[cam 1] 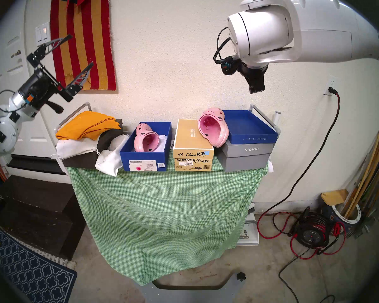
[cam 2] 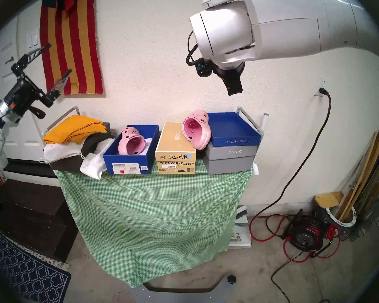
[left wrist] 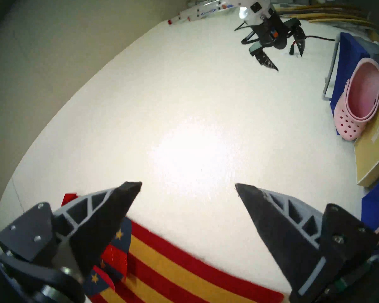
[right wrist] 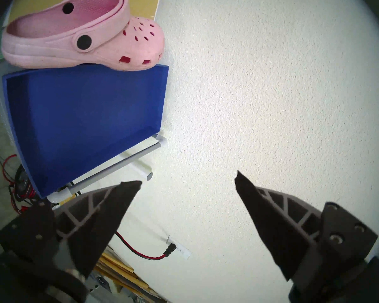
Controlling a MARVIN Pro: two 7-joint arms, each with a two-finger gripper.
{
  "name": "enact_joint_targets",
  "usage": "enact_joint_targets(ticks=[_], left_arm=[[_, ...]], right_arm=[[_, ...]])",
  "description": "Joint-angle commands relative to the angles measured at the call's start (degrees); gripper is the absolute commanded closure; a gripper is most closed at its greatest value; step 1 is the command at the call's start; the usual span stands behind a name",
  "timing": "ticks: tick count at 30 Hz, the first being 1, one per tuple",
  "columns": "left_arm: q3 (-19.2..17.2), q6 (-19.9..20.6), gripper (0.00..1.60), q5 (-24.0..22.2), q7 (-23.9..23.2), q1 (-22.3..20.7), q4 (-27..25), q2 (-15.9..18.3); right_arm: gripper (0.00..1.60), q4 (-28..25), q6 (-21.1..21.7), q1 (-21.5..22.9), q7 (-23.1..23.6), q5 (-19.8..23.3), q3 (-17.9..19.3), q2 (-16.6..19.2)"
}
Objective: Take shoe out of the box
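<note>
The deep blue box with white labels and a pink sticker stands open on the table, left of centre. One pink clog sits in it on white paper. A second pink clog lies outside, on the tan box and leaning on the blue lid; it also shows in the right wrist view. My left gripper is open and empty, raised high to the left, facing the wall. My right gripper is open and empty, above the table's right end; its wrist hides the fingers from the head views.
A tan box with handwriting stands beside the blue box. The shallow blue lid rests on a grey Vionic box. Yellow cloth and white bags lie left. A green checked cloth drapes the table. A striped flag hangs on the wall.
</note>
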Motion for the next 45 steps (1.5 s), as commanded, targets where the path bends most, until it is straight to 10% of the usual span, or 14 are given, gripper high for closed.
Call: enact_joint_targets(ticks=[1, 26, 45], left_arm=[[-4.0, -0.2, 0.0, -0.9, -5.2, 0.4, 2.1, -5.8], [-10.0, -3.7, 0.0, -2.9, -25.9, 15.7, 8.2, -18.5], [-18.7, -2.2, 0.0, -14.3, -28.7, 27.8, 11.7, -23.5]], right_arm=[[0.0, -0.7, 0.0, 2.2, -0.2, 0.1, -0.4, 0.7], [0.0, -4.1, 0.0, 5.8, -1.0, 2.0, -2.8, 1.3], [0.0, -5.9, 0.0, 7.6, -2.4, 3.6, -4.4, 1.4]])
